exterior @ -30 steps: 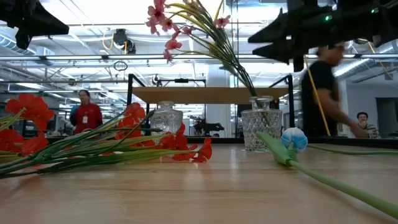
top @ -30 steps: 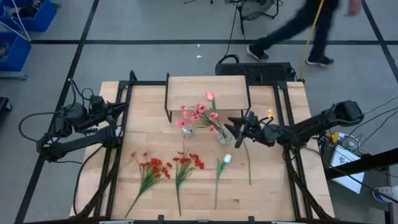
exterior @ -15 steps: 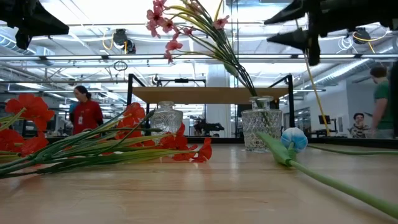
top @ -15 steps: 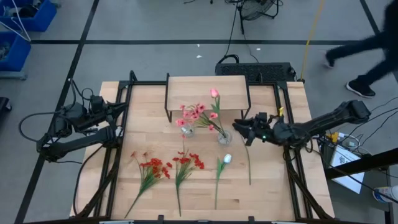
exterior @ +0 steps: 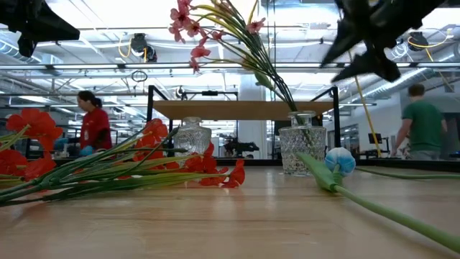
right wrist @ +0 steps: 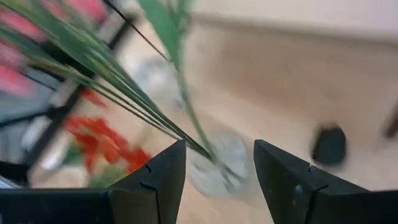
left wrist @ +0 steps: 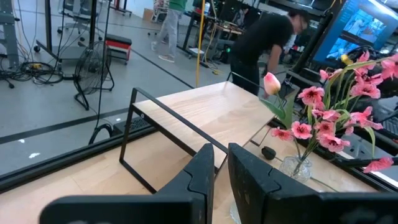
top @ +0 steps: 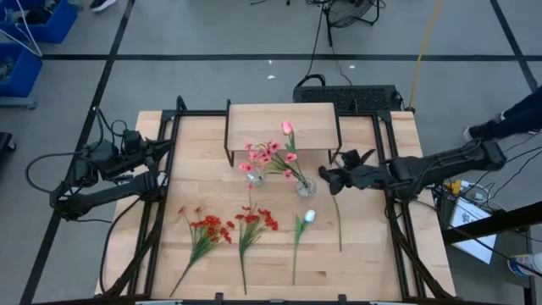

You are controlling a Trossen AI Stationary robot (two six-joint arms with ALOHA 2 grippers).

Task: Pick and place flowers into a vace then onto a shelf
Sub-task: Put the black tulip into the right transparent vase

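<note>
The right gripper (top: 325, 179) is open and holds nothing beside the vase (top: 306, 186) near the shelf (top: 282, 125), so it should grab the glass gently, low down.

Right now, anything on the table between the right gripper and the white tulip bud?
In the high view, only a bare green stem lies on the wood between the right gripper and the white tulip bud; otherwise the stretch is bare.

Shelf (top: 282, 124): pale wood board on black legs, at table's far edge, bare on top. Pink flowers (top: 269, 156) and one pink tulip (top: 286, 128) stand leaning in a clear vase (top: 306, 185) just before shelf. Two red sprays (top: 207, 230), a white tulip (top: 308, 217) and one bare stem (top: 338, 222) lie flat, nearer front.
</note>
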